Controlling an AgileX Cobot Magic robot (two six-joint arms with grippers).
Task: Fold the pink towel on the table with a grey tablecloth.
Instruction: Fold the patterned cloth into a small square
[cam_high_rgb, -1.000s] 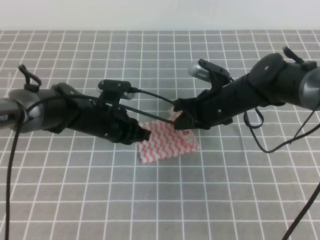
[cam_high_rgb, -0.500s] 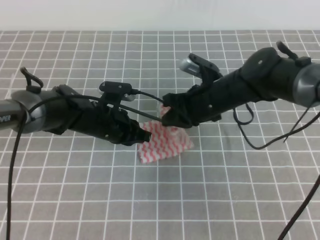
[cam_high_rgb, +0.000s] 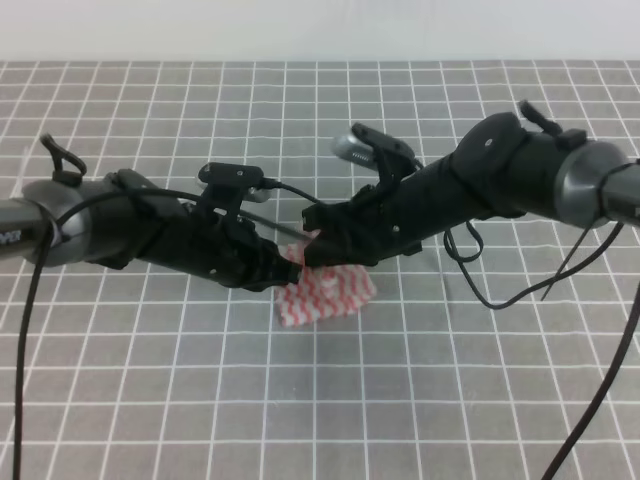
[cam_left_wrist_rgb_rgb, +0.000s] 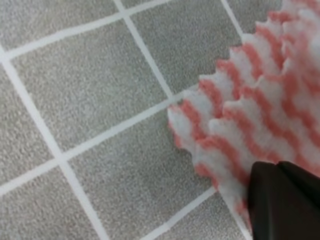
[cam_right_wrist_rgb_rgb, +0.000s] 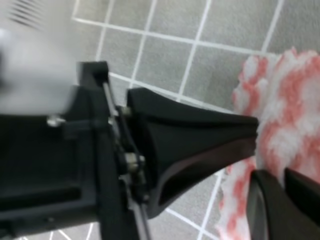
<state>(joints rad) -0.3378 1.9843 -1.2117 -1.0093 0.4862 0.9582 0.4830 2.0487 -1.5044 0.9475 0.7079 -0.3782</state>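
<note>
The pink towel (cam_high_rgb: 330, 296) lies partly folded on the table with a grey tablecloth (cam_high_rgb: 300, 400), between both arms. My left gripper (cam_high_rgb: 292, 268) sits at the towel's upper left edge, its dark fingers (cam_left_wrist_rgb_rgb: 285, 200) shut together on the striped cloth (cam_left_wrist_rgb_rgb: 250, 105). Just right of it, my right gripper (cam_high_rgb: 311, 250) is shut on a raised towel corner. In the right wrist view the towel (cam_right_wrist_rgb_rgb: 280, 110) hangs by my right gripper (cam_right_wrist_rgb_rgb: 282, 200), with the left gripper's finger (cam_right_wrist_rgb_rgb: 195, 145) close beside it. Both arms hide the towel's far edge.
Loose black cables (cam_high_rgb: 500, 290) hang from the right arm over the cloth. The white wall (cam_high_rgb: 320, 30) bounds the table's far edge. Grid cloth stretches out in front of the towel.
My right gripper has moved left with the towel's corner, carrying it over toward the left gripper. The visible towel has grown narrower. The left arm has barely moved.
</note>
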